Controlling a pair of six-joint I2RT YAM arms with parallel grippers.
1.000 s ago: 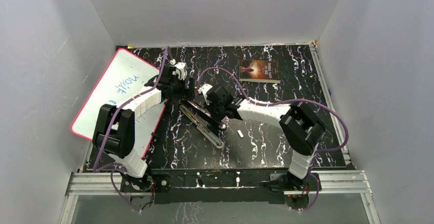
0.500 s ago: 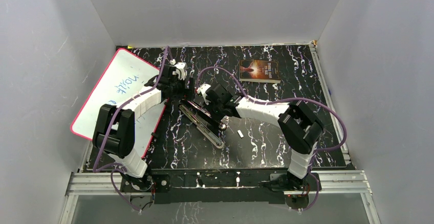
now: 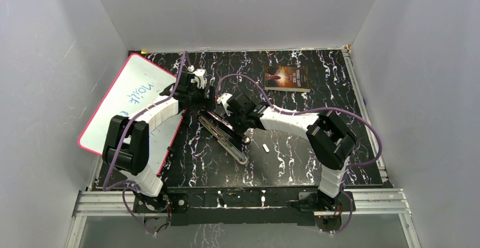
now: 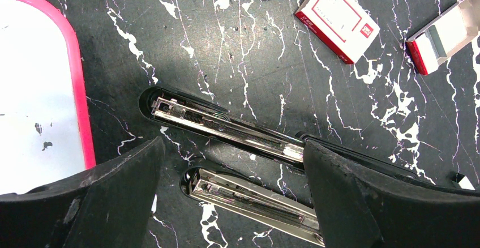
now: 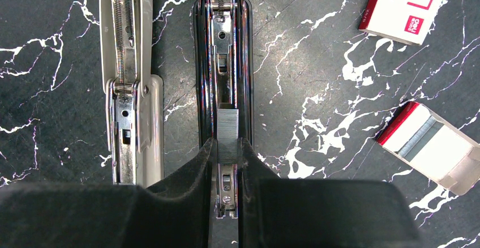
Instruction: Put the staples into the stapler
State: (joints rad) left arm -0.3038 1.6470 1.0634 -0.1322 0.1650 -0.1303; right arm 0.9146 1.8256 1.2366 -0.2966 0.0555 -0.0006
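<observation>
Stapler (image 5: 225, 44) lies opened flat on the table (image 5: 317, 78). Right gripper (image 5: 227, 149) pinches 1 strip of staples (image 5: 228, 126), lined up over the stapler's channel; can't tell if it is seated. Left gripper (image 4: 233, 146) is spread wide above the stapler, holding nothing. Just beside: 1 closed box (image 5: 405, 7) and 1 open box (image 5: 436, 146).
</observation>
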